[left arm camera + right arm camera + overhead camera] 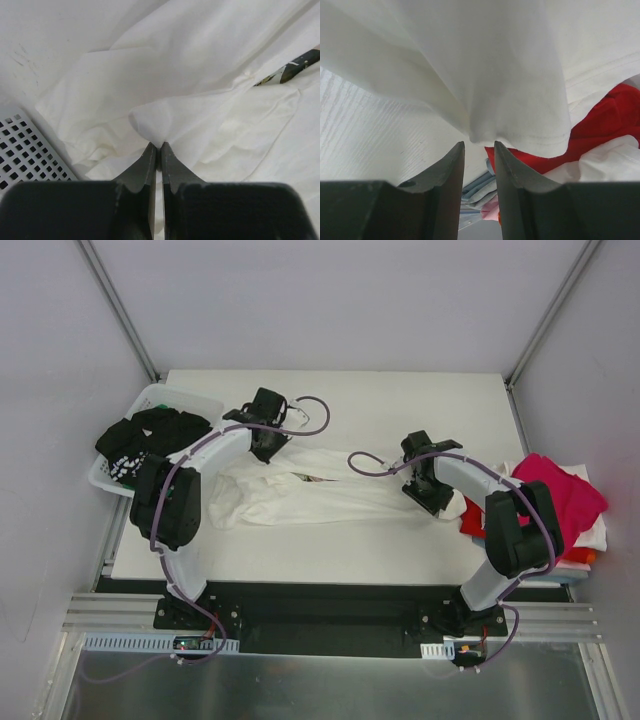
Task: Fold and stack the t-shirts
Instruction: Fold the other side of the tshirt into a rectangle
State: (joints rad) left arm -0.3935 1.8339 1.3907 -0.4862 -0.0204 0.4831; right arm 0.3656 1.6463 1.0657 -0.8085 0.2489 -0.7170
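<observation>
1. Pinching a fold of the white t-shirt (200, 100), the left fingers (151, 157) are pressed tight together on the cloth. They are left of the middle of the bench (420, 400), some way right of the white basket (150, 400).
2. The shirt lies in one long strip across the bench. It runs from the left side toward the right edge.
3. The right fingers (459, 152) are at the other end of the strip. They stand a little apart, and the cloth hangs right at their tips. They do not pinch any of it yet.
4. Just past them, at the right edge, sits the pile of other t-shirts (560, 495), with pink and red showing.
5. Each arm is nearest its own end of the strip. So I think the next move needs the right fingers to close on their end. Then both ends can be pulled apart to lay the shirt flat for folding.
</observation>
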